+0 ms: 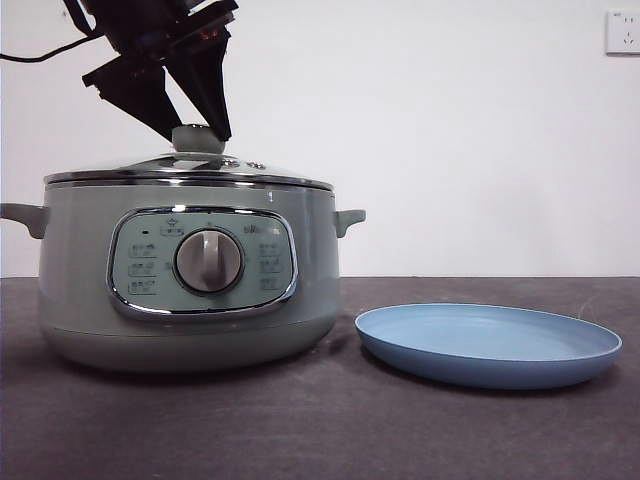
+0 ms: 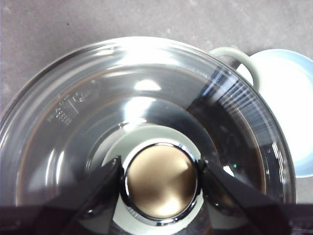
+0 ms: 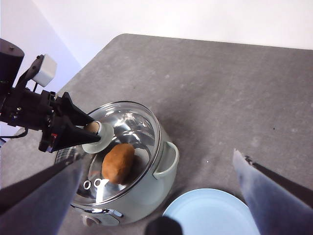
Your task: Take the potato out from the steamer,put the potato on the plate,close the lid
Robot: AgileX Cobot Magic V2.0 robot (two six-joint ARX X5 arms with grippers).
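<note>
Front view: lid [image 1: 190, 172] sits on steamer [image 1: 185, 290], left gripper [image 1: 198, 128] down on knob [image 1: 197, 138]. Plate [image 1: 488, 345] empty just beside pot.

Left wrist view: jaws pinch knob [image 2: 161, 182] from both sides, touching chrome ring.

Right wrist view: potato [image 3: 118, 163] inside steamer, seen through glass. Right gripper [image 3: 161, 196] waits high, jaws spread wide, empty.

Verdict: nothing done yet; lid-lift first, then potato transfer, then closing.

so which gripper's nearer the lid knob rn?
Left. The left gripper has a jaw on each side of the lid knob, on the steamer. The right gripper hangs open well above, over the table between steamer and plate.
</note>
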